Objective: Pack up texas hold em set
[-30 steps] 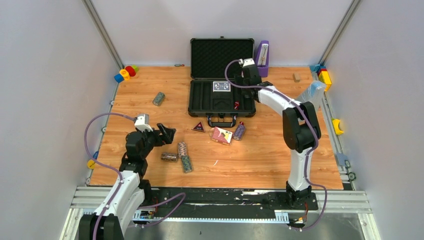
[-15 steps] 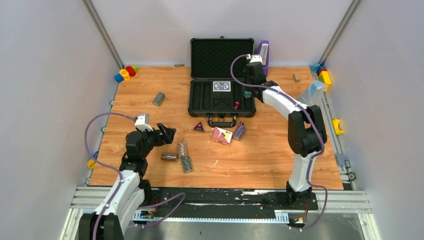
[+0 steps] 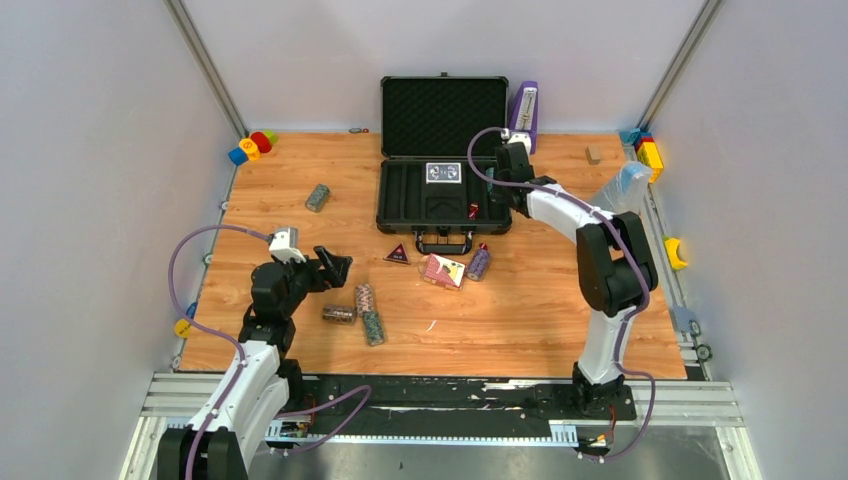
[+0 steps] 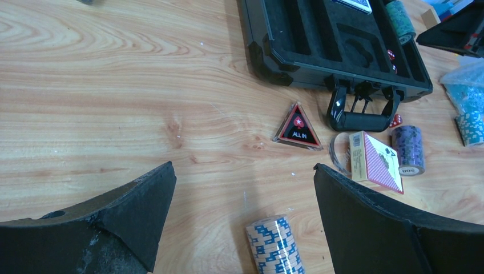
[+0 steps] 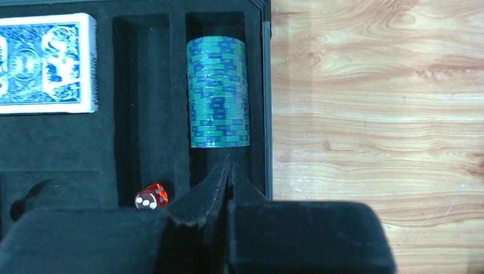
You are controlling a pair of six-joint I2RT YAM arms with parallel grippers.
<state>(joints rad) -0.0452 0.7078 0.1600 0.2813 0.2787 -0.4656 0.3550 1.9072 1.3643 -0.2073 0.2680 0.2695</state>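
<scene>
The black case [image 3: 400, 205] lies open at the back, lid upright. A blue card deck [image 5: 45, 63], a red die [image 5: 151, 196] and a green chip roll [image 5: 218, 91] rest in its foam slots. My right gripper [image 5: 229, 162] is shut and empty, its tips just short of the green roll's near end. My left gripper [image 4: 244, 166] hangs open over the table, with a blue-and-white chip roll [image 4: 275, 244] below the gap. Ahead lie the dark red triangle [image 4: 298, 125], a red-backed card deck [image 4: 376, 161] and a purple chip roll [image 4: 408, 149].
Two more chip rolls [image 3: 338, 313] [image 3: 373, 328] lie near the left gripper and another [image 3: 318, 197] at far left. A purple metronome [image 3: 524, 115] stands beside the lid. Toy blocks [image 3: 252, 147] sit in the back corners. A clear plastic bag [image 3: 622, 185] lies right of the case.
The right gripper's jaws have gone from partly open to shut, and its wrist has shifted slightly toward the front along the case's right side. The left arm has not moved.
</scene>
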